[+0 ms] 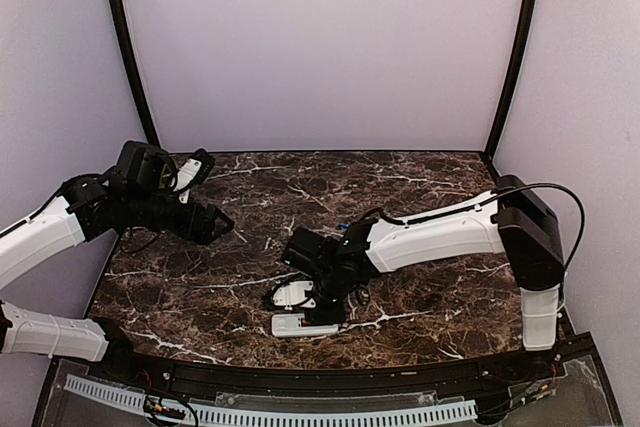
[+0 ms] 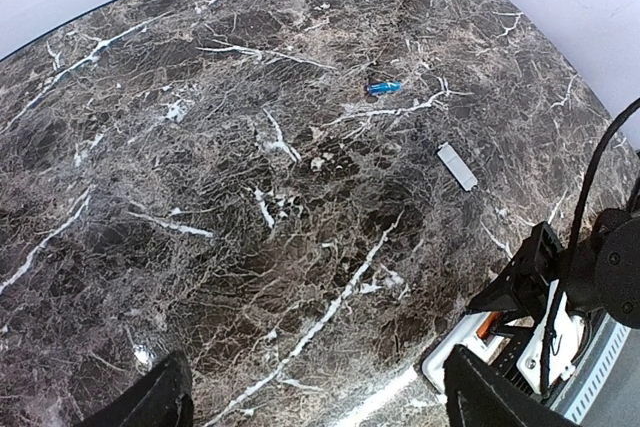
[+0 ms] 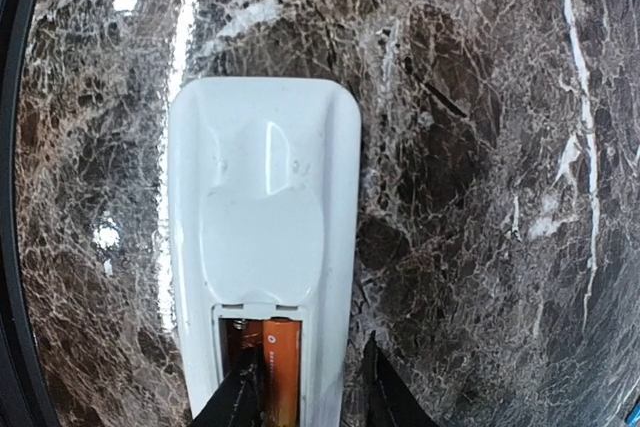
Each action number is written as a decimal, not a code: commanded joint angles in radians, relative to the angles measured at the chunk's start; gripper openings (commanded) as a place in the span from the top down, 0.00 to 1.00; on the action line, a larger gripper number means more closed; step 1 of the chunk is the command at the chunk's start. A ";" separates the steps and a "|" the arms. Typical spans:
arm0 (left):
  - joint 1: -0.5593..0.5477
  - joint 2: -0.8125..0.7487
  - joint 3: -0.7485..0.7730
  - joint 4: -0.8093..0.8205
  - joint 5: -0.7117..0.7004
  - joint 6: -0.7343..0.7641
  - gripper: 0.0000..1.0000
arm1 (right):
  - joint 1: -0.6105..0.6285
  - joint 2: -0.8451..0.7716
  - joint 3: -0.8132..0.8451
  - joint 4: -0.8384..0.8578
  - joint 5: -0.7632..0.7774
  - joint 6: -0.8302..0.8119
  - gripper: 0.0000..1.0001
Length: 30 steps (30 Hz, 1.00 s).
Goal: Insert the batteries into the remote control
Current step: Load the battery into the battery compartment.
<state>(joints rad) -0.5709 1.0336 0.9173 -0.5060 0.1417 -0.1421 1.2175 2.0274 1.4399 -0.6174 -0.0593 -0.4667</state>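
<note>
The white remote control (image 3: 265,217) lies back-up near the table's front edge (image 1: 300,326), its battery bay uncovered. The orange-red battery (image 3: 282,367) lies in the right slot of the bay; it also shows in the left wrist view (image 2: 487,325). My right gripper (image 3: 312,397) is open low over the bay, one finger (image 3: 238,399) in the left slot and the other (image 3: 385,395) outside the remote's right edge. The blue battery (image 2: 383,87) lies loose on the marble, far from both grippers. My left gripper (image 2: 320,407) is open and empty, raised at the left (image 1: 215,219).
A small white battery cover (image 2: 458,165) lies flat on the marble between the blue battery and the remote. The right arm (image 1: 440,232) stretches across the table's middle. Black frame posts (image 1: 128,57) and white walls stand at the back. A black rail (image 1: 300,379) runs along the front edge.
</note>
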 commanded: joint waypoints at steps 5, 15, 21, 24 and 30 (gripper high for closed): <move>0.006 -0.025 -0.019 -0.011 0.001 0.015 0.14 | 0.007 0.063 0.067 -0.070 0.009 -0.044 0.79; 0.008 -0.028 -0.018 -0.012 -0.004 0.023 0.14 | 0.008 0.037 0.119 -0.113 -0.008 -0.037 0.68; 0.008 -0.017 -0.007 -0.010 -0.004 0.030 0.14 | 0.008 0.008 0.138 -0.136 -0.020 -0.039 0.64; 0.008 -0.014 -0.003 -0.012 -0.004 0.030 0.14 | 0.008 -0.002 0.159 -0.153 -0.025 -0.037 0.63; 0.008 -0.017 0.003 -0.019 -0.007 0.029 0.14 | -0.045 -0.070 0.185 -0.114 -0.014 0.052 0.65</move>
<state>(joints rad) -0.5694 1.0210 0.9131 -0.5072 0.1406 -0.1238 1.2144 2.0426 1.5833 -0.7502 -0.0673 -0.4961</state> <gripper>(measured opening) 0.859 0.365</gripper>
